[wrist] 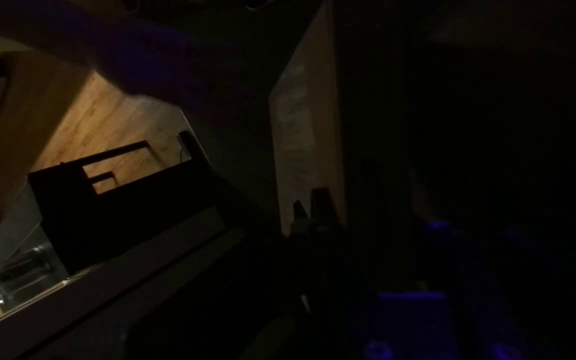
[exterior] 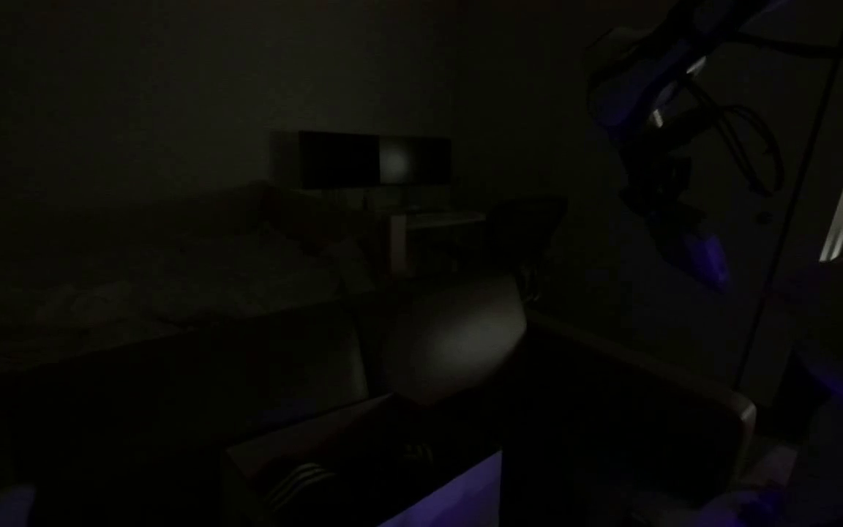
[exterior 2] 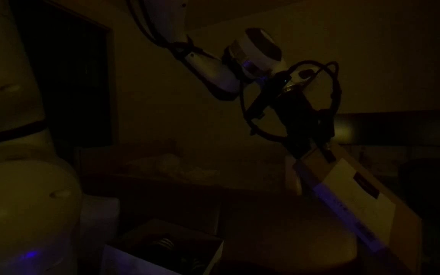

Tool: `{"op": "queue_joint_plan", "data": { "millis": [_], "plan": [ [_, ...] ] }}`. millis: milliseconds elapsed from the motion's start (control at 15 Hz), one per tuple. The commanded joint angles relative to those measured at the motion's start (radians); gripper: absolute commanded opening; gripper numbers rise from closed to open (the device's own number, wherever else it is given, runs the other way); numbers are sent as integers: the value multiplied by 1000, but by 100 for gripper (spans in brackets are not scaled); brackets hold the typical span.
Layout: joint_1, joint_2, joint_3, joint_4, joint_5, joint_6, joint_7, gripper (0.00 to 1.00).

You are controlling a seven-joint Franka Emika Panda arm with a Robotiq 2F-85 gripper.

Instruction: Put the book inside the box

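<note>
The scene is very dark. My gripper (exterior 2: 313, 149) is shut on the book (exterior 2: 357, 202), a flat brown rectangular thing with a white panel and lettering along its edge. The book hangs tilted down from the fingers, in the air. It also shows as a small purple-lit shape (exterior: 703, 258) in an exterior view and as a tan and white face (wrist: 308, 135) in the wrist view. One finger lies against that face; the other is hidden. The open box (exterior: 458, 490) (exterior 2: 136, 263) stands low, apart from the gripper, with dark striped things inside. Its flaps cannot be made out.
A dark sofa (exterior: 451, 337) stands behind the box, with a raised armrest (exterior: 736, 410). Monitors on a desk (exterior: 414, 161), a chair (exterior: 527, 219) and a bed (exterior: 99, 307) are farther back. The wrist view shows a blurred purple-lit shape (wrist: 143, 60) over a wooden floor (wrist: 118, 115).
</note>
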Motion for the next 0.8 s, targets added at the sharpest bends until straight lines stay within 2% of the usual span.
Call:
{"op": "queue_joint_plan", "data": {
  "millis": [0, 733],
  "plan": [
    [22, -49, 4, 8, 71, 22, -91, 6],
    [147, -148, 98, 24, 244, 39, -301, 6]
  ]
}}
